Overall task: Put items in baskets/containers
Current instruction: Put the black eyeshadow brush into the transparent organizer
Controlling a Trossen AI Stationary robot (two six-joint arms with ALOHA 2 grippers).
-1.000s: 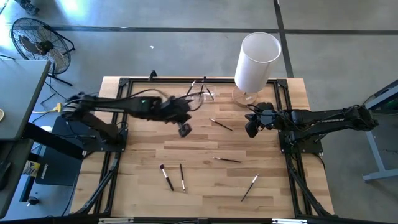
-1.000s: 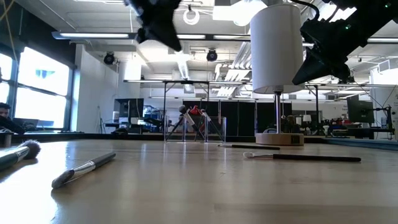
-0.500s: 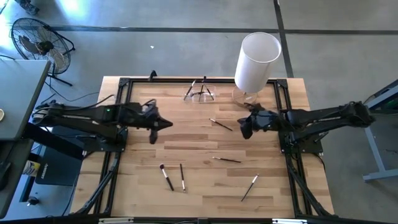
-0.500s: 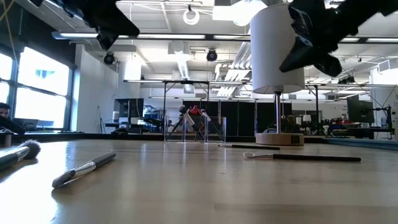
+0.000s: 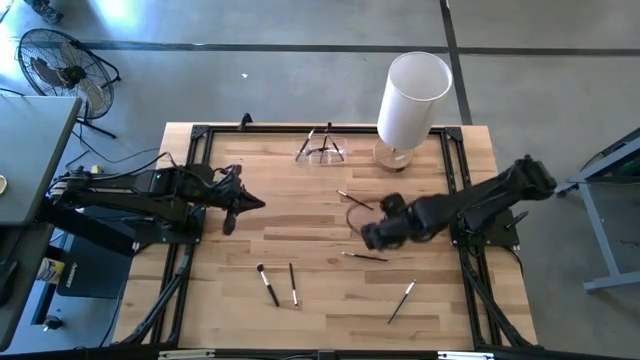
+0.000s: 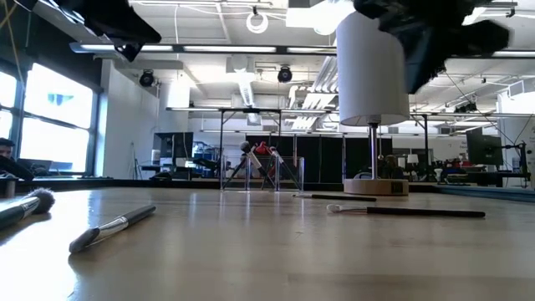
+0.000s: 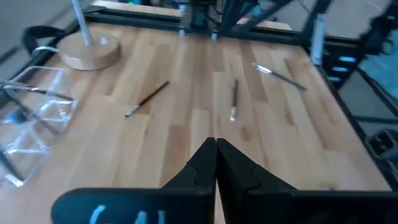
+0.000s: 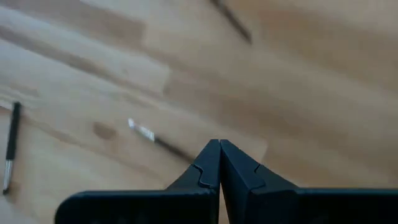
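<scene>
Thin makeup brushes lie flat on the wooden table: one (image 5: 355, 200) and one (image 5: 365, 257) mid-table, two (image 5: 268, 285) (image 5: 293, 283) near the front, one (image 5: 401, 300) at front right. The small clear holder (image 5: 322, 148) stands near the far edge with a few brushes leaning in it. My right gripper (image 5: 364, 238) is shut and empty, high over the middle brush (image 8: 155, 138). My left gripper (image 5: 260, 205) is shut and empty, raised over the table's left part, fingers (image 7: 216, 149) pointing toward the right side.
A tall white cylinder (image 5: 412, 100) on a round wooden base (image 7: 90, 53) stands at the far right, beside the holder (image 7: 37, 118). Black frame rails run along the table's edges. A fan stands on the floor beyond the far left corner.
My left gripper has drawn back from beside the clear holder toward the table's left edge. My right gripper has moved from near the white cylinder's base toward the table's near side, and now stands above the middle brush. No brush has moved.
</scene>
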